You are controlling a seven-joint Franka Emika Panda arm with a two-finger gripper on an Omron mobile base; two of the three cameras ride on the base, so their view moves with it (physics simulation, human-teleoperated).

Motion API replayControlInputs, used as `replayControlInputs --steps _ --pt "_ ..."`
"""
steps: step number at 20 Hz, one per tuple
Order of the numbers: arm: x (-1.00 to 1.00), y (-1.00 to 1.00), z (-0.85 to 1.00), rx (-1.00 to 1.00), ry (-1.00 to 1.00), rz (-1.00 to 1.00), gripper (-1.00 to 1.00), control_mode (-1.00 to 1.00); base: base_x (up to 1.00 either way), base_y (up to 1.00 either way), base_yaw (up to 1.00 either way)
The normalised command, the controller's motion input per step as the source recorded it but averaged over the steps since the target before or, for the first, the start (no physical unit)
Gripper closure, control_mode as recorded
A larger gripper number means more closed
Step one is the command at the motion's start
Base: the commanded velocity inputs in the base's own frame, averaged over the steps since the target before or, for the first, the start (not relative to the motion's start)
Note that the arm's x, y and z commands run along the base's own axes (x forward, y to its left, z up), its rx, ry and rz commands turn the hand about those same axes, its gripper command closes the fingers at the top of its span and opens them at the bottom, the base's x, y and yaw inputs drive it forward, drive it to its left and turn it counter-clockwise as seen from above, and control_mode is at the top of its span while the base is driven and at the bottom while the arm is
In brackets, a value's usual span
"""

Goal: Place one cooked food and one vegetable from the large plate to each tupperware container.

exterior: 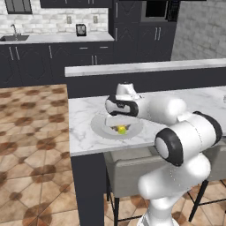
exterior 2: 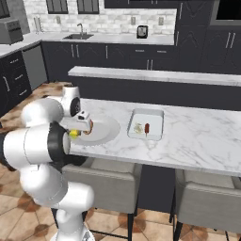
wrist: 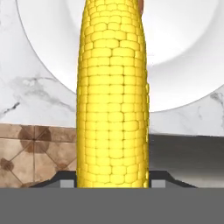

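My gripper (wrist: 112, 183) is shut on a yellow corn cob (wrist: 113, 96), which runs lengthwise between the two fingers. The corn cob (exterior: 121, 129) hangs over the near part of the large plate (exterior: 99, 126), a pale round dish by the counter's front edge. From the right, the gripper (exterior 2: 80, 130) sits over the plate (exterior 2: 106, 129) with the corn (exterior 2: 74, 134) at its tip. A reddish-brown food piece (exterior 2: 91, 126) lies on the plate just behind the hand. One tupperware container (exterior 2: 153, 116) stands to the plate's right, holding a pale piece (exterior 2: 138, 127) and a brown sausage-like piece (exterior 2: 147, 128).
A raised bar ledge (exterior: 145, 67) runs behind the marble counter (exterior: 81, 132). Grey stools (exterior 2: 108, 183) stand under the counter's front edge, above the tiled floor (exterior: 31, 145). Bare marble stretches to the right of the container (exterior 2: 202, 136).
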Motion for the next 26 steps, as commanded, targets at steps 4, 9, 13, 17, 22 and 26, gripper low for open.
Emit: replayControlInputs --steps 4,9,13,17,22,26 --pt "-0.86 -1.00 0.68 0.00 -0.01 0.00 1.00 -1.00 0.00 0.00 0.00" --pt "-0.60 -0.78 1.00 0.00 0.08 -0.02 1.00 -1.00 0.00 0.00 0.00" --pt "-0.37 -0.47 0.49 0.00 0.04 -0.02 1.00 -1.00 0.00 0.00 0.00" --pt "0.00 0.00 0.00 0.00 0.00 0.00 1.00 -1.00 0.00 0.00 0.00" --pt "0.00 -0.04 0.00 0.00 0.00 -0.01 1.00 -1.00 0.00 0.00 0.00" --pt "0.00 0.00 0.00 0.00 0.00 0.00 1.00 1.00 0.01 -0.96 0.02"
